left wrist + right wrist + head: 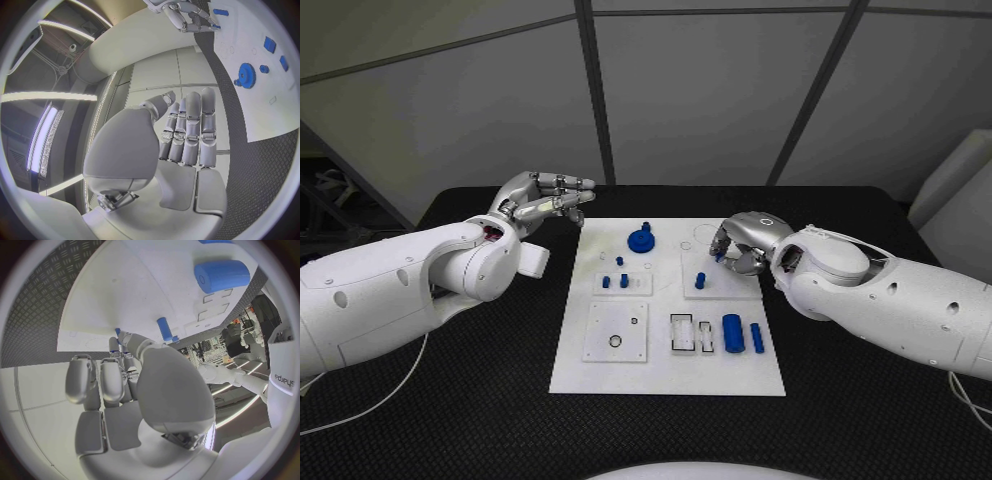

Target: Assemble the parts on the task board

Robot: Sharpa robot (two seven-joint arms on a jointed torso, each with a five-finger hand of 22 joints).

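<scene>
From the head view, the board (668,345) carries a gear (642,240) and small pegs standing near its far end, while a cylinder (733,327) and a bar (757,337) lie loose near the front, so I judge much is left. The left hand (545,200) hovers off the board's far left corner.

Left wrist view: its fingers (190,127) lie straight, apart and empty.

Right wrist view: the right hand (134,365) pinches a small blue peg (117,332) over the board.
</scene>
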